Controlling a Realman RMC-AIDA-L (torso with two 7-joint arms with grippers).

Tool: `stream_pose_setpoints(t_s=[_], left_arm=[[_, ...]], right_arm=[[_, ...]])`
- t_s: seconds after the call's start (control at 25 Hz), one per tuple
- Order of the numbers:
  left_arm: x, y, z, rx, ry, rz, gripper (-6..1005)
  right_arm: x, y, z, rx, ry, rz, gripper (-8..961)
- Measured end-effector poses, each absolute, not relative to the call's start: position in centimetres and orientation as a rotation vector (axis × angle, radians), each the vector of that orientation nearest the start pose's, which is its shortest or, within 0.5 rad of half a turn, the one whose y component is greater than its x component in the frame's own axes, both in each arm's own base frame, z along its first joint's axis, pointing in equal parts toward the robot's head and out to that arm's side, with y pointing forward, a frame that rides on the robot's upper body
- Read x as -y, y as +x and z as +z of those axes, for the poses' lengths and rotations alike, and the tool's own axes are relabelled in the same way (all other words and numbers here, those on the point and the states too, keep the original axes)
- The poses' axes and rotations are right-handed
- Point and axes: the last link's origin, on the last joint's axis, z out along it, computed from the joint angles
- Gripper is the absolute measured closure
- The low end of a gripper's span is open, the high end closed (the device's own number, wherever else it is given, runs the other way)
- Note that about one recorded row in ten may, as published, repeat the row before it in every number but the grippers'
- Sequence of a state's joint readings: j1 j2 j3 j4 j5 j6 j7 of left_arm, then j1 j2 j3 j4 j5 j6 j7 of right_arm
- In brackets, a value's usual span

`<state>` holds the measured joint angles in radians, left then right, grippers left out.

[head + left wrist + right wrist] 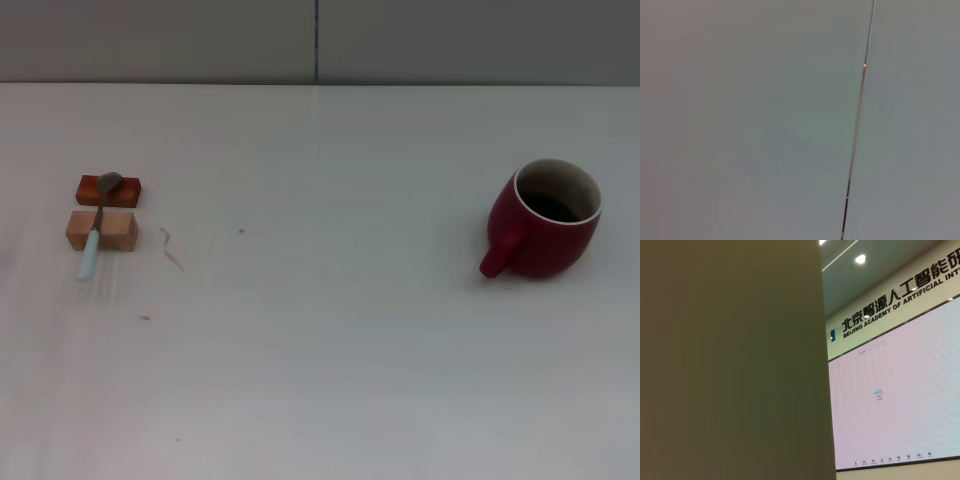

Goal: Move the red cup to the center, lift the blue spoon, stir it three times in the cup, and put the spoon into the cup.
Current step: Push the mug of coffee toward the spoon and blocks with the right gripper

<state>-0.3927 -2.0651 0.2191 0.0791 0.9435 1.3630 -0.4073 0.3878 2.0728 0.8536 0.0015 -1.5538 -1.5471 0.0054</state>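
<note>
The red cup [545, 222] stands upright at the right of the white table [330, 330], its handle toward the front left and its dark inside showing. The blue spoon [96, 229] lies at the far left, its grey bowl resting on a red block [110, 189] and its pale blue handle across a tan block [102, 230]. Neither gripper shows in the head view. The left wrist view shows only a grey wall with a thin seam. The right wrist view shows a wall panel and a screen far off.
A small curl of pinkish debris [172, 248] lies on the table just right of the blocks. A grey wall [320, 40] runs along the table's far edge.
</note>
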Motion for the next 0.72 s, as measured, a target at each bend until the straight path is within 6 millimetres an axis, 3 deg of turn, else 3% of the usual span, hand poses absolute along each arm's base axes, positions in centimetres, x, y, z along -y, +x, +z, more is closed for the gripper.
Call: stream_pose_setpoints(t_s=[0.72], left_arm=[[-29.23, -37.96, 6.81, 0.572, -1.228, -0.825, 142]], right_arm=[[-26.49, 39.24, 11.07, -0.361, -0.792, 0.542, 290]])
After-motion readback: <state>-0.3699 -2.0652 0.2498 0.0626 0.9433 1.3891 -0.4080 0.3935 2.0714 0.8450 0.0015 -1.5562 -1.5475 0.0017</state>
